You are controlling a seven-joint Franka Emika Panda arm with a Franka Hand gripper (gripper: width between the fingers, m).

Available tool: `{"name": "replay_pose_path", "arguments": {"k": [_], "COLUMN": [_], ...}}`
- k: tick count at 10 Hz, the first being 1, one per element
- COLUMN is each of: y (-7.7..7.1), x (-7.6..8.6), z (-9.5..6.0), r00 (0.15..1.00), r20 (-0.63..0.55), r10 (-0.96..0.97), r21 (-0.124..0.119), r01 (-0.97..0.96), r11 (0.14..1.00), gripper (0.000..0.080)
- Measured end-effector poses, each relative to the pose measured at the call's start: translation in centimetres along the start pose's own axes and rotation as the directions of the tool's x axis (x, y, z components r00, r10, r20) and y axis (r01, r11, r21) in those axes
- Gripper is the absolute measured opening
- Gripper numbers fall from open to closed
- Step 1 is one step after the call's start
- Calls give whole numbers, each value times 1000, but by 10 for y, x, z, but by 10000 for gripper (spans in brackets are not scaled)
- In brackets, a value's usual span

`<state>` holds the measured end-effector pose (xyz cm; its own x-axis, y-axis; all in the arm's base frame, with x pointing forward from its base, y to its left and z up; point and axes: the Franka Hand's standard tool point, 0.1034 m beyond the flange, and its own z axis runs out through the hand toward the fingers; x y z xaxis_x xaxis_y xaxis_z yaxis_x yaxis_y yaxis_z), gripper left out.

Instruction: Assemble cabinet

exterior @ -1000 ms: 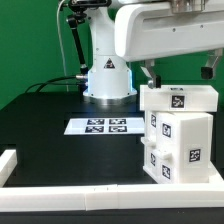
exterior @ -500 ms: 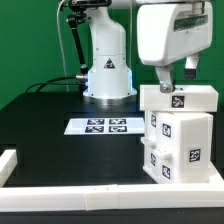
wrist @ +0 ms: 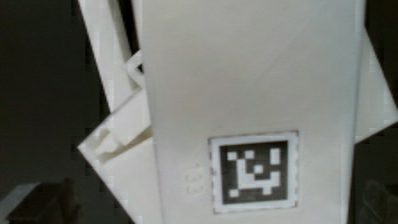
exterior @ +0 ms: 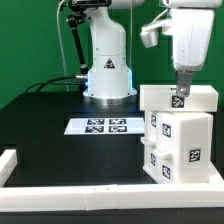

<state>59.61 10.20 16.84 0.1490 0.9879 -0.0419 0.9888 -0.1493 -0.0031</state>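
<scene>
While the cabinet [exterior: 178, 135] sits assembled-looking by the worktop's [exterior: 50, 115] front rail on the exterior view's right, the claw [exterior: 181, 93] hangs wide open right over its top, holding nothing.

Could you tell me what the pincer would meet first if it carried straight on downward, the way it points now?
Most likely the top face of the cabinet: the open pincer hangs right over it, pointing down. Whether it already touches cannot be told from these views.

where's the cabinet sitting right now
The cabinet stands on the black table at the exterior view's right, beside the marker board, directly under the gripper.
</scene>
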Motion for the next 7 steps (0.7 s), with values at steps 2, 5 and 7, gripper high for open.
{"name": "replay_pose_path", "arguments": {"k": [2,5,7], "y": [-4,-4,-4], "x": [-3,-4,-5], "z": [7,15,17], "r00": [999,1000,1000], "r20": [2,3,4], "r10": [-34,-19,-8], "r21": [4,3,5], "r01": [34,19,8], "r11": [999,1000,1000], "gripper": [797,797,670]}}
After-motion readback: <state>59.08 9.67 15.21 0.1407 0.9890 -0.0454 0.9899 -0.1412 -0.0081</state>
